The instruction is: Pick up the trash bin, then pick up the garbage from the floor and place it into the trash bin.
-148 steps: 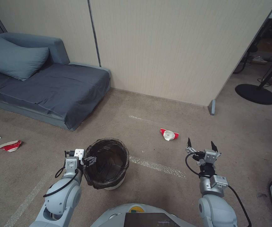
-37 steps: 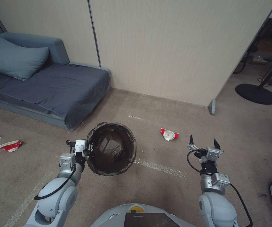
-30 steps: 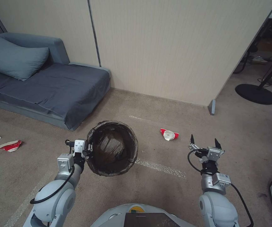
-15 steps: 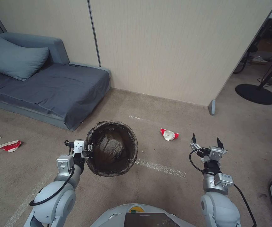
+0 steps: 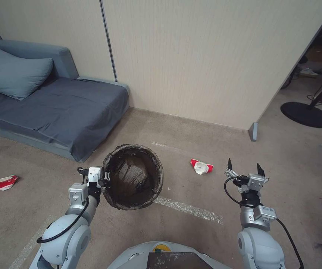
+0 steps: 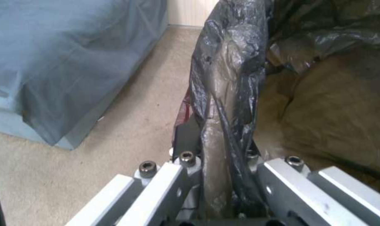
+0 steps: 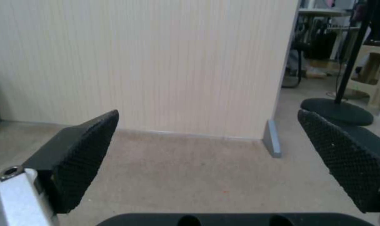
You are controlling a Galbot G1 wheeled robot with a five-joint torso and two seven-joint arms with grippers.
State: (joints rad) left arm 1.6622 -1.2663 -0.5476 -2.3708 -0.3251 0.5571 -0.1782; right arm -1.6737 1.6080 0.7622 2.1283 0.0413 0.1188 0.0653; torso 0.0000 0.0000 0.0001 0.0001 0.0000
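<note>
I log a dark brown-black liner on the trash bin (image 5: 133, 176), a red-and-white crumpled packet (image 5: 201, 167), a second red-and-white packet (image 5: 1, 182), grey-blue sofa (image 5: 56, 108), beige carpet (image 5: 190, 186), cream ribbed wall panel (image 5: 205, 56), black cross-hatched finger pads (image 7: 85, 157).

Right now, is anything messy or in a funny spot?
Yes. Litter lies on the carpet: a red-and-white packet to the left of the open right gripper, another red-and-white packet far left. The trash bin hangs tilted, its rim pinched by the left gripper.
</note>
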